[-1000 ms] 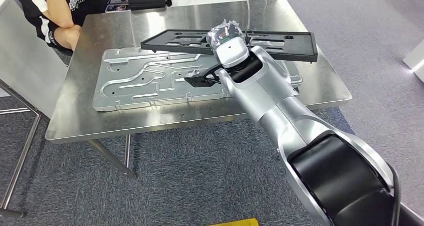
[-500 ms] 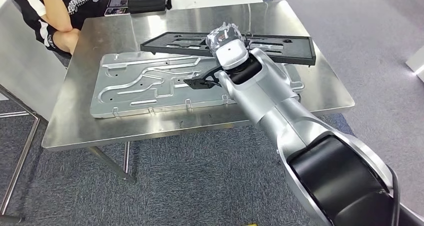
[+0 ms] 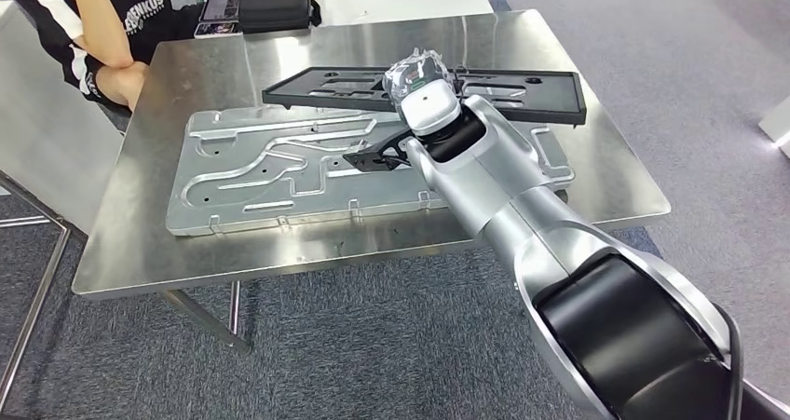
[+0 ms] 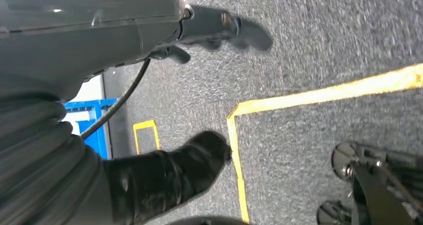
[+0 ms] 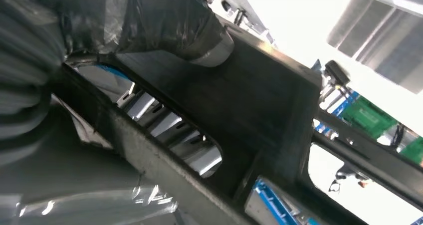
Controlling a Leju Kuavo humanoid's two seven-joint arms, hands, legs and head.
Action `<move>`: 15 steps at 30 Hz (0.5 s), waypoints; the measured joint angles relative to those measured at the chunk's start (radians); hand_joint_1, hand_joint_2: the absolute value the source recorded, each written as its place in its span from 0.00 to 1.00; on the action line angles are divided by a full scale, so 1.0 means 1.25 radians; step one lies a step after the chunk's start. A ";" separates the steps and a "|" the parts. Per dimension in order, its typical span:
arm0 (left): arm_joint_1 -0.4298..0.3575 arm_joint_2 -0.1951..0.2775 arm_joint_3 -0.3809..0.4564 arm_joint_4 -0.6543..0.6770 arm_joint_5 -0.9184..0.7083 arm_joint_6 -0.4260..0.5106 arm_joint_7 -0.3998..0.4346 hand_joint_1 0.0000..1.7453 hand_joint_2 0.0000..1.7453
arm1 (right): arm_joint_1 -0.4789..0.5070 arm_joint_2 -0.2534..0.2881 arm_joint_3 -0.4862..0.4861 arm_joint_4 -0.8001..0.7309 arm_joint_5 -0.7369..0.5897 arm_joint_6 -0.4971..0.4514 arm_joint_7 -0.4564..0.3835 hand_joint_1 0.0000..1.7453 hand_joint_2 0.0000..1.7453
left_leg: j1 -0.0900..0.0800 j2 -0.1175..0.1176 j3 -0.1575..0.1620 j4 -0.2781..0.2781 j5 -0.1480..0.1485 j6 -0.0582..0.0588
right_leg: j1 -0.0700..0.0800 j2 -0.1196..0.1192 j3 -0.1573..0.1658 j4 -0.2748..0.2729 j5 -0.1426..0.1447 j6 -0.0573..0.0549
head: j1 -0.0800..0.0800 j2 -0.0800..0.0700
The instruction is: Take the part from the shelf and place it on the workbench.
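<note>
The part is a long black plastic frame (image 3: 522, 89) with cut-outs. My right hand (image 3: 421, 77) grips it near its middle, and it hangs flat just above the far half of the steel workbench (image 3: 233, 252). From the right wrist the thick thumb (image 5: 169, 20) is seen pressing on the black frame (image 5: 249, 105). Whether the frame touches the table I cannot tell. My left hand (image 4: 209, 85) hangs over the grey carpet, fingers (image 4: 227, 26) spread, holding nothing.
A large aluminium plate (image 3: 270, 173) with stamped channels lies across the workbench under the frame's near edge. A person (image 3: 93, 29) leans an arm on the far left corner. A black case (image 3: 273, 1) sits beyond the table. Yellow floor tape (image 4: 319, 93) runs below.
The whole picture has shifted as the camera moved, so the table sits a little lower and nearer. My right hand still holds the frame above the far side of the workbench.
</note>
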 joint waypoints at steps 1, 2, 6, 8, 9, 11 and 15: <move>0.000 0.000 0.000 0.000 0.000 0.001 0.000 0.00 1.00 | 0.000 0.000 0.001 0.001 -0.001 -0.001 0.000 1.00 1.00 | 0.001 0.000 0.003 -0.002 -0.001 0.004 | -0.001 0.000 -0.001 0.006 -0.004 0.003 | 0.000 0.000; 0.000 0.000 0.000 0.000 0.000 0.001 0.000 0.00 1.00 | 0.000 0.000 0.001 0.001 -0.002 -0.003 0.000 1.00 1.00 | 0.002 0.000 0.006 -0.005 -0.002 0.009 | -0.001 -0.001 -0.008 0.021 -0.013 0.006 | 0.000 0.000; 0.000 0.000 0.000 0.000 -0.001 0.001 0.001 0.00 1.00 | 0.004 -0.002 0.002 0.009 -0.004 -0.010 0.000 1.00 1.00 | 0.002 0.001 0.019 -0.006 -0.013 0.024 | -0.003 -0.002 -0.116 0.212 -0.079 0.013 | 0.000 0.000; 0.000 0.000 0.000 0.000 -0.001 0.001 0.000 0.00 1.00 | 0.009 -0.003 0.002 0.014 -0.004 -0.012 0.000 1.00 1.00 | 0.000 -0.001 0.028 -0.006 -0.020 0.025 | -0.002 -0.002 -0.145 0.231 -0.056 0.010 | 0.000 0.000; 0.000 0.000 0.000 0.000 0.000 0.001 0.000 0.00 1.00 | 0.010 -0.003 0.002 0.016 -0.004 -0.012 0.000 1.00 1.00 | 0.000 -0.002 0.034 -0.006 -0.024 0.024 | -0.001 -0.002 -0.135 0.191 -0.022 0.006 | 0.000 0.000; 0.001 -0.001 0.000 0.000 -0.001 0.001 0.000 0.00 1.00 | 0.009 -0.003 0.002 0.018 -0.004 -0.014 0.000 1.00 1.00 | -0.002 -0.003 0.043 -0.006 -0.033 0.022 | 0.004 -0.002 -0.092 0.078 0.045 -0.004 | 0.000 0.000; 0.000 -0.003 0.000 0.000 0.000 0.001 0.000 0.00 1.00 | 0.007 -0.003 0.002 0.021 -0.004 -0.019 -0.001 1.00 1.00 | -0.003 -0.003 0.047 -0.011 -0.040 0.009 | 0.013 -0.002 -0.055 0.000 0.053 -0.015 | 0.001 0.000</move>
